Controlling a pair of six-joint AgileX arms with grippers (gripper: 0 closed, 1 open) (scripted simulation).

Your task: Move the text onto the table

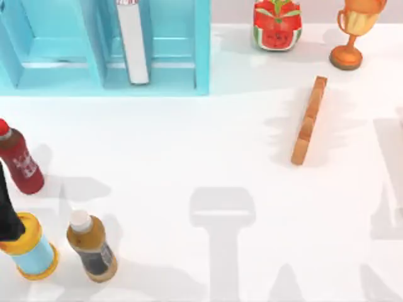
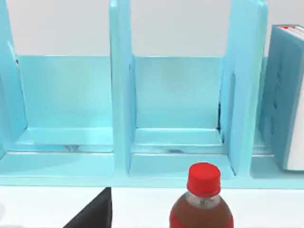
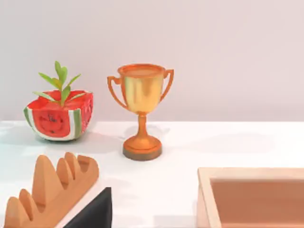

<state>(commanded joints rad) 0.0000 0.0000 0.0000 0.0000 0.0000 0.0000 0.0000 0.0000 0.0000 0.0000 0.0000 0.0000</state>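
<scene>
The text [image 1: 132, 41] is a thick book with light-blue covers and white page edges. It stands upright in the right compartment of the light-blue shelf unit [image 1: 94, 75] at the table's back left. In the left wrist view the text [image 2: 282, 95] stands past the rightmost divider. The white table [image 1: 201, 163] spreads in front of the shelf. My left arm [image 1: 6, 211] hangs at the far left edge, above the bottles and well short of the shelf. A dark part of the left gripper [image 2: 95, 213] and of the right gripper [image 3: 95, 211] shows in each wrist view.
A red-capped bottle [image 1: 20, 160], a brown bottle [image 1: 91, 246] and a blue-and-yellow can [image 1: 30, 251] stand at the front left. A thin wooden slab [image 1: 308, 119] lies right of centre. A watermelon planter [image 1: 277, 25] and trophy [image 1: 352, 31] stand at the back right. A wooden box [image 3: 256, 194] is near the right gripper.
</scene>
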